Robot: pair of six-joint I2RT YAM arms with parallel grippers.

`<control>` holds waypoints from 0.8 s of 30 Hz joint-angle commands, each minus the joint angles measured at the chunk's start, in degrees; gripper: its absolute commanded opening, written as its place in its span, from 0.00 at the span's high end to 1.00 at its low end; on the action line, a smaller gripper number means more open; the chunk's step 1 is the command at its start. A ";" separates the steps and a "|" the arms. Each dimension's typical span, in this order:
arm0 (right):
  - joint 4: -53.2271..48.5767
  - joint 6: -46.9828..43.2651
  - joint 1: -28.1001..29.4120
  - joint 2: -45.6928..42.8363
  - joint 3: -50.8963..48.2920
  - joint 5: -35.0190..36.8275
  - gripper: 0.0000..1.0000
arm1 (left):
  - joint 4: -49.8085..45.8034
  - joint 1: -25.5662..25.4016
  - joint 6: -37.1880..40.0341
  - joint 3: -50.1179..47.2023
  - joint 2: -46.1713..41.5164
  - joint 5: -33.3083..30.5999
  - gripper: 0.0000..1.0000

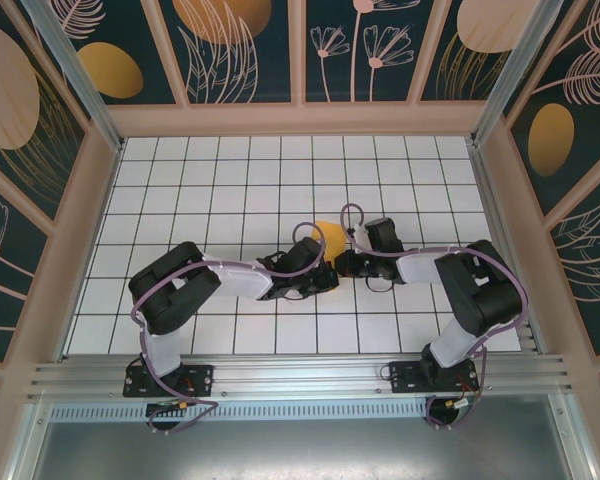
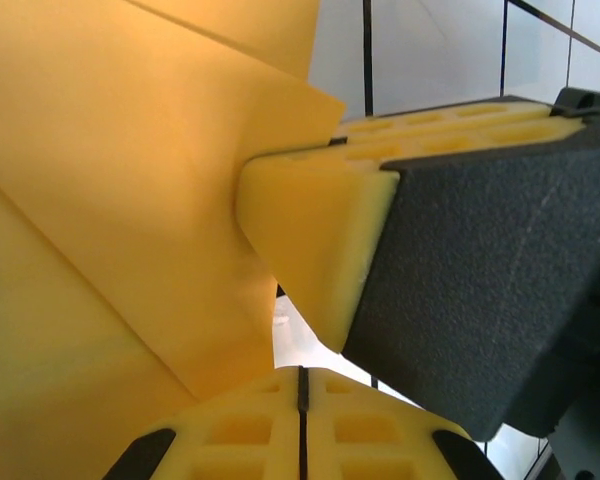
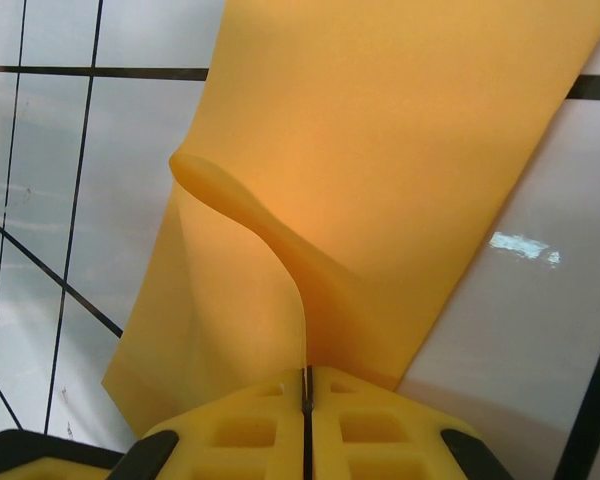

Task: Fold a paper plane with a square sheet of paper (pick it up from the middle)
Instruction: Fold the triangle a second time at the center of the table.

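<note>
Now, mid-fold, the right end effector [image 3: 305, 378] pinches the square sheet of paper [image 3: 380, 150], the left end effector [image 2: 302, 380] is shut beside it; next probably needs a pressed crease.

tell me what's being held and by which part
the paper, its raised crease pinched in the right end effector; left end effector shut, hold unclear

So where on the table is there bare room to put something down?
Free: the table rows along the back wall, and the tiles beside the left wall and the right wall. Crowded: the centre, where the left gripper and right gripper meet at the paper.
</note>
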 commanded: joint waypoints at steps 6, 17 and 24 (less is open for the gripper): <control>-0.97 -0.26 0.89 1.50 1.35 0.60 0.90 | 1.48 -0.49 -1.27 -1.39 3.35 0.48 0.91; -1.69 -0.52 1.23 1.83 1.96 0.99 0.89 | 0.51 -0.50 -0.29 -1.86 2.54 0.12 0.90; -3.32 -1.48 1.19 1.73 3.07 2.26 0.87 | 0.82 -0.49 1.63 -3.18 -6.33 -3.85 0.88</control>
